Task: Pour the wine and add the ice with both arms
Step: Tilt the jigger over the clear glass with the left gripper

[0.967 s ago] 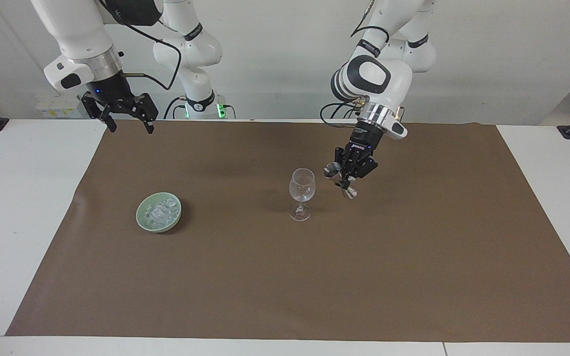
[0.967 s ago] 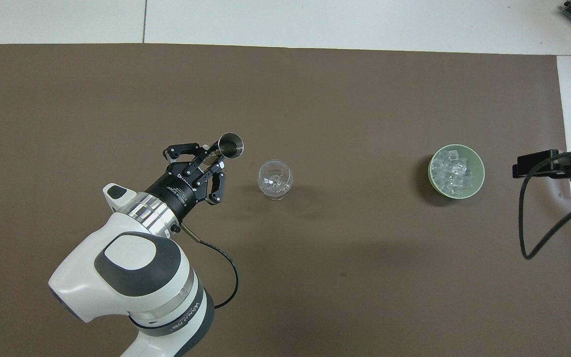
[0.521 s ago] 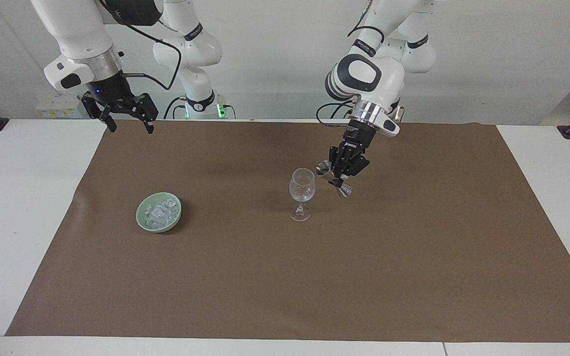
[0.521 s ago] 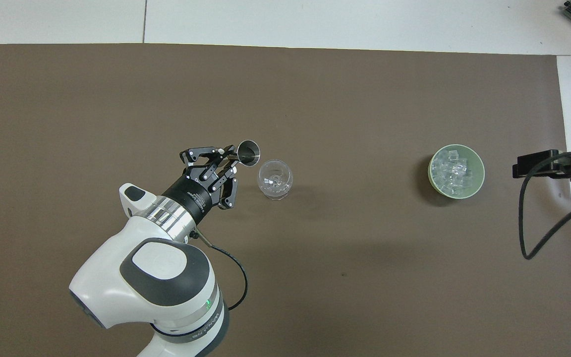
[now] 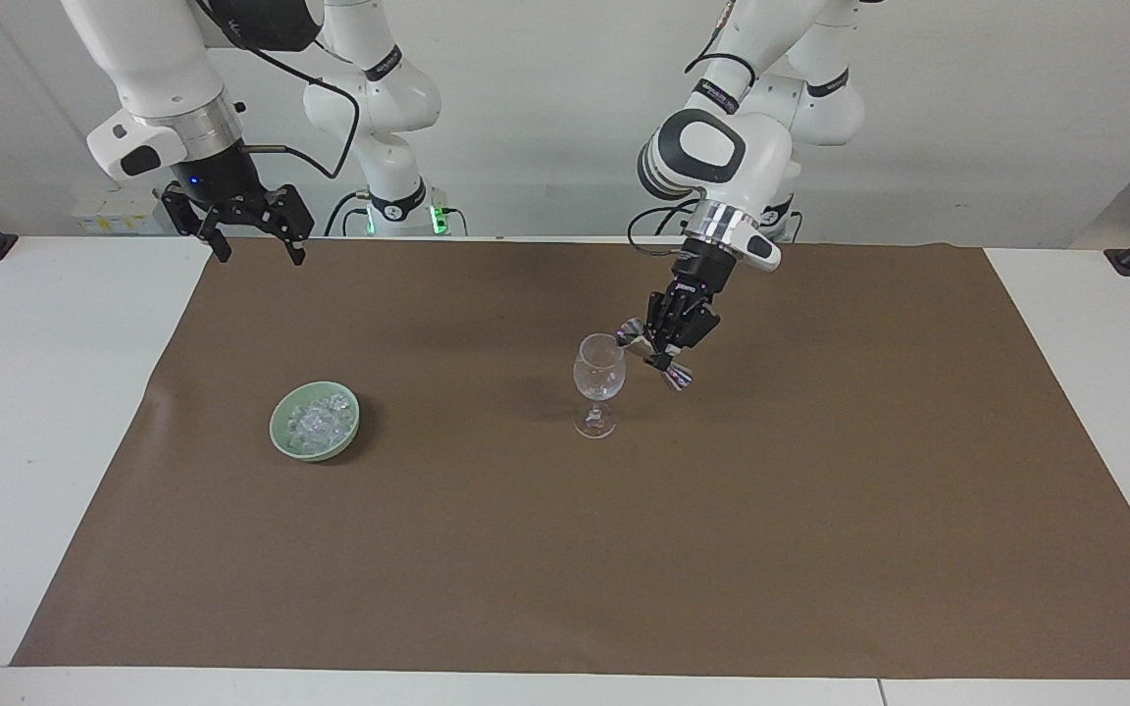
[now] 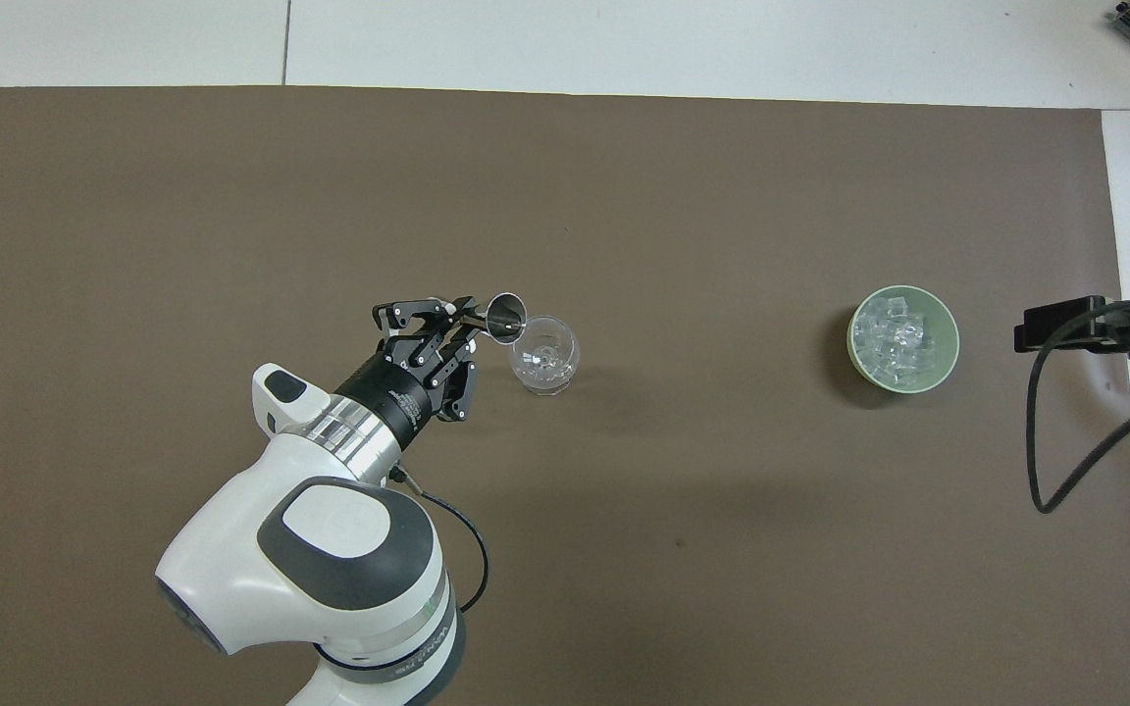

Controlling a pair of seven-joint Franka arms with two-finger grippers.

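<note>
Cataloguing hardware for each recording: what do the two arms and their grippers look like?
Both arms are glossy white with rounded joints, grey joint caps, black lettered bands and silver wrist rings. A loose black cable runs to each wrist. The left gripper and right gripper are black two-finger linkage units; a small blue light shows above the right one.

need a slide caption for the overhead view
Left gripper tips a metal jigger at the wine glass rim; ice waits.

table | brown mat | on mat: stemmed glass, green bowl
</note>
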